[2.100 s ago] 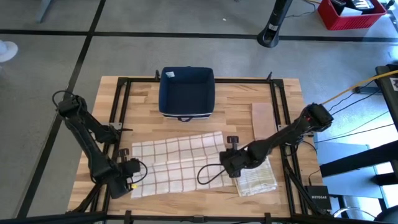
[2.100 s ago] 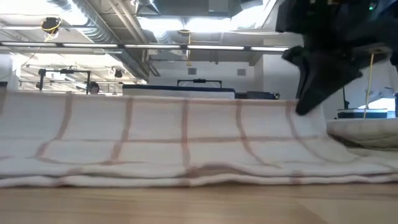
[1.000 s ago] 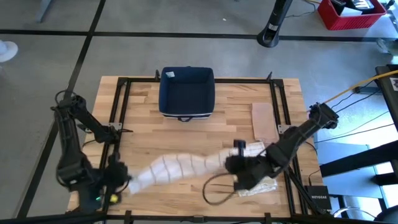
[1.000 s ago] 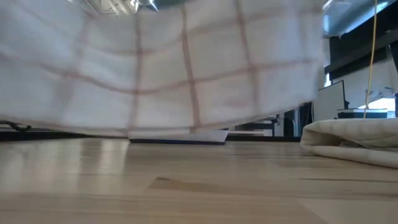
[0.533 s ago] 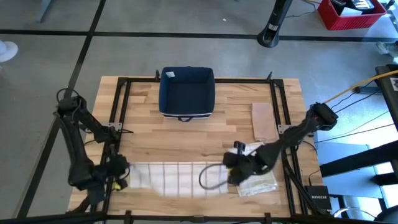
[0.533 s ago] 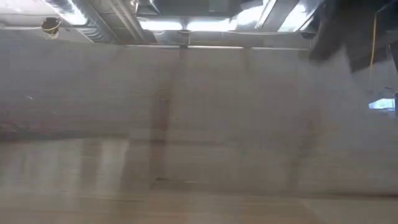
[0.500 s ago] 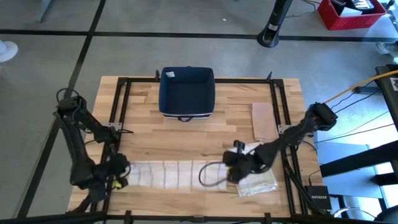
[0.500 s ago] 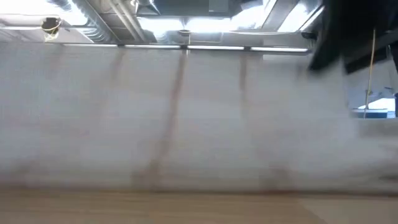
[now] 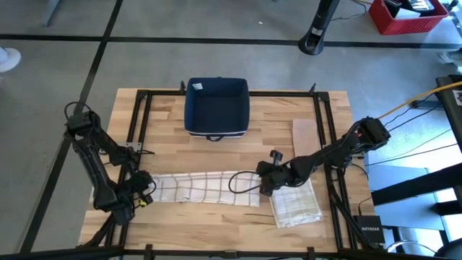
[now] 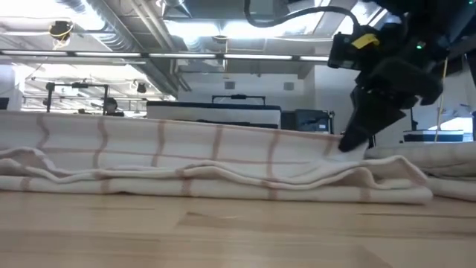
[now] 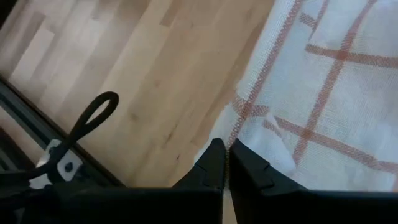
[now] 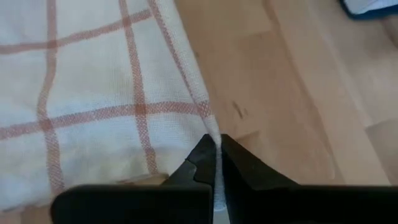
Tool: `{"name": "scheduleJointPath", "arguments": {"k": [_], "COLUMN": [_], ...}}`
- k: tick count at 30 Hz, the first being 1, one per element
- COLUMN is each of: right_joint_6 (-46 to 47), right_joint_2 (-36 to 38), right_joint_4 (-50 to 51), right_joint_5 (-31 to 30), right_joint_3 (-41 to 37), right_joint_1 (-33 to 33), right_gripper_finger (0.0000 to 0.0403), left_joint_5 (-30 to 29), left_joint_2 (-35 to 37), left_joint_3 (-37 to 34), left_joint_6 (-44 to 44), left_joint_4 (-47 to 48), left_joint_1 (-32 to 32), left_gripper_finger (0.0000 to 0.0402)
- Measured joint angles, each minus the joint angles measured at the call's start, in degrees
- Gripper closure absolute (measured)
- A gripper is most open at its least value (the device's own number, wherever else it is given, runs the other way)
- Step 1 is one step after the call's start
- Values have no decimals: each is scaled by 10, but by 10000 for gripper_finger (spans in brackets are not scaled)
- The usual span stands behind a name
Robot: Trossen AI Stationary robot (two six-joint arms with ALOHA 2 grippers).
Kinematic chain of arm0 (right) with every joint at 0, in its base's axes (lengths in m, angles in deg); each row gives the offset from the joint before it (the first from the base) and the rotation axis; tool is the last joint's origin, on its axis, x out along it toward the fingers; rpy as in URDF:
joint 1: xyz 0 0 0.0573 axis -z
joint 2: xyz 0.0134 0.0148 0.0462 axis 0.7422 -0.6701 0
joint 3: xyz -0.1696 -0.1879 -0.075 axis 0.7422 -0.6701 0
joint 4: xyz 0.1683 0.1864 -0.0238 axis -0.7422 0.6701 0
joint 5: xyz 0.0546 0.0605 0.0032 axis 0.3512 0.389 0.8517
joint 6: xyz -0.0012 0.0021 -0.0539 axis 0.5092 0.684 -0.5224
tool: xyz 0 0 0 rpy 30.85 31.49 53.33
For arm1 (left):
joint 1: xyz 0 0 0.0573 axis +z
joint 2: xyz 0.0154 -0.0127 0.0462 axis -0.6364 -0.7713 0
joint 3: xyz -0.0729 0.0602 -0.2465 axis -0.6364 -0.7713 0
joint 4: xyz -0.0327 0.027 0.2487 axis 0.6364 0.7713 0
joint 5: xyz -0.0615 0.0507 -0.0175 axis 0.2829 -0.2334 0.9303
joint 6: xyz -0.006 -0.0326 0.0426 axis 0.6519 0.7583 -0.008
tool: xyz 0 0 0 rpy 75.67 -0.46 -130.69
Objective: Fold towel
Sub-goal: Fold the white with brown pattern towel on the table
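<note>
High view showed towel (image 9: 206,188) lying as a folded strip along the table's near edge; left gripper (image 9: 138,189) and right gripper (image 9: 263,182) each pinched an end corner, the fold lying slack.

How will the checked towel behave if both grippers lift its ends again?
Probably floppy: the checked towel lies in wavy, rumpled layers, so the middle would likely sag. It looks thin and light. The left gripper and right gripper pinch only edges, so it may slip.
</note>
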Motion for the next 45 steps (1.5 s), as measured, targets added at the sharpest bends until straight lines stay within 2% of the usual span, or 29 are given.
{"name": "scheduleJointPath", "arguments": {"k": [5,9,13,16,18,20,22,24,26,28,31,34,38,43,45], "right_joint_6": [-4,-4,-4,-4,-1,10,30,40,55,98,183,257,332,400,410], "right_joint_2": [0,0,0,4,9,10,10,10,7,0,-10,-18,-19,-19,-19], "right_joint_4": [-1,2,15,93,163,218,221,179,113,54,4,3,1,0,-6], "right_joint_5": [-9,-5,5,17,35,52,56,58,60,60,65,73,95,124,124], "right_joint_3": [0,-1,3,40,80,116,136,134,117,92,64,50,46,46,46], "right_joint_1": [17,32,34,33,33,32,25,12,-5,-19,-32,-42,-52,-55,-56], "right_gripper_finger": [386,371,310,252,217,188,167,152,144,142,145,149,150,150,150], "left_joint_5": [-10,-3,50,106,121,84,-12,-103,-132,-129,-88,11,116,190,196], "left_joint_2": [0,0,0,1,6,10,10,10,8,1,-15,-30,-35,-34,-32], "left_joint_3": [0,0,12,46,76,105,122,118,98,67,16,-24,-40,-21,-4], "left_joint_6": [-19,-17,-39,-86,-106,-106,-103,-118,-158,-196,-233,-245,-207,-162,-152], "left_joint_4": [-1,0,14,30,43,45,19,-33,-97,-165,-264,-321,-347,-340,-332], "left_joint_1": [12,30,49,63,70,74,77,87,103,117,134,140,128,94,87], "left_gripper_finger": [389,353,295,256,239,230,226,225,224,224,224,224,224,224,224]}}
